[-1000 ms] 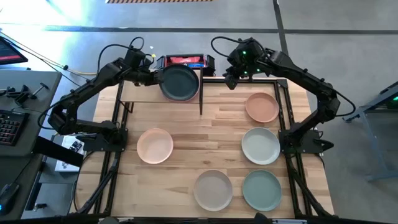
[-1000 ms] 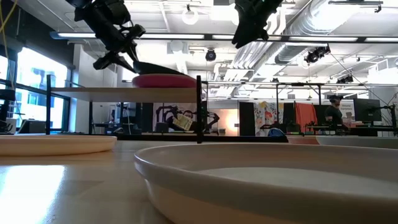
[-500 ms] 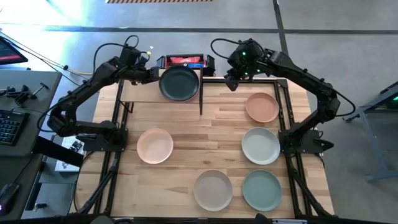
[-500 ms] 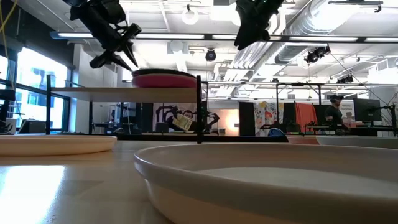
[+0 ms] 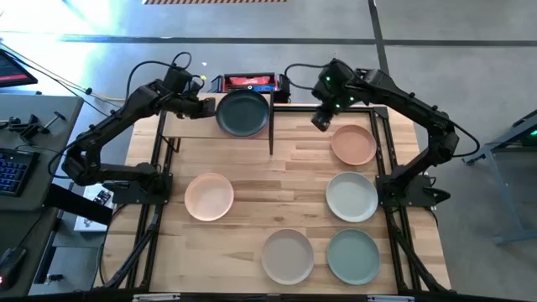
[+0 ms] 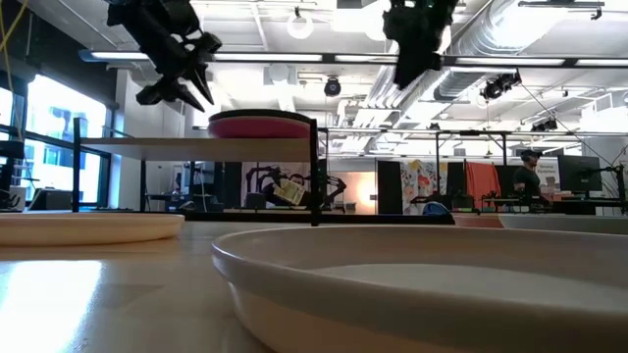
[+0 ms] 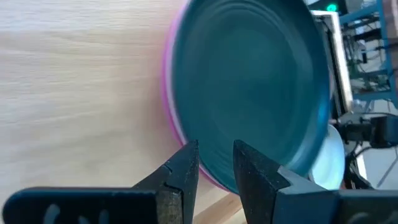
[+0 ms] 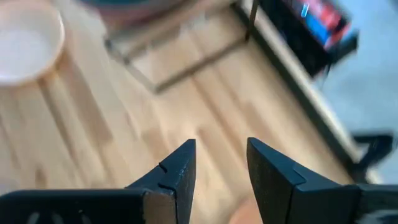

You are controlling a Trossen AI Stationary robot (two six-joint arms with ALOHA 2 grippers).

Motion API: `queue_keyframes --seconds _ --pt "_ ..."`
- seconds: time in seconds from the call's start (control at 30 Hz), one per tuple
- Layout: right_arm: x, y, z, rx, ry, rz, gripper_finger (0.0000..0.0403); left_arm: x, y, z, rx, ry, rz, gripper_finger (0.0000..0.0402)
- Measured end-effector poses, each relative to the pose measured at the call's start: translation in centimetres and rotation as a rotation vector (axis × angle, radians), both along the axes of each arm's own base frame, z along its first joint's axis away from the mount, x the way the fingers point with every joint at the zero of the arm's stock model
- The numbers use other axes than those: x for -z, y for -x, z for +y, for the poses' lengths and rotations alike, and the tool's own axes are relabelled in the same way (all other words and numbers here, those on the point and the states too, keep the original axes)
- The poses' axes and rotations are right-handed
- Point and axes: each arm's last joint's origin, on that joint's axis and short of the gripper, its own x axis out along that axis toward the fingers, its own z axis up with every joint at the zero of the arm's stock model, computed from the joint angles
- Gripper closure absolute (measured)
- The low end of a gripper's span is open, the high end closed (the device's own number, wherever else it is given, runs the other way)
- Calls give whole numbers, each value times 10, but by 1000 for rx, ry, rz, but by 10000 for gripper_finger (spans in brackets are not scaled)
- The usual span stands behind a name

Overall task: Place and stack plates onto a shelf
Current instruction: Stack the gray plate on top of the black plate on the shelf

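worktop (image 5: 277, 180), near edge: beige plate (image 5: 287, 256) and sage green plate (image 5: 353, 256), side by side. further in: peach plate (image 5: 209, 196) at left, off-white plate (image 5: 351, 196) at right, orange plate (image 5: 353, 144) beyond it. far edge: shelf (image 5: 195, 127) carrying charcoal plate (image 5: 242, 112) stacked on pink plate (image 7: 171, 118). left claw (image 5: 205, 107), fingers apart, empty, just beside that stack. right claw (image 5: 320, 122), fingers apart, empty, near the orange plate.

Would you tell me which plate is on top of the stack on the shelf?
The charcoal plate; it sits on a pink plate on the shelf, while the others lie singly on the table.
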Motion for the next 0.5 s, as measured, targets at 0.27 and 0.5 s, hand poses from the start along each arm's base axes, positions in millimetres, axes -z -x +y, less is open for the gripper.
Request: queue_keyframes --seconds 0.27,0.5 --pt "22 11 21 30 -175 166 279 -12 -7 -23 104 -65 -30 314" --pt "68 16 44 192 -333 281 279 -18 -18 -48 261 -124 -42 314"
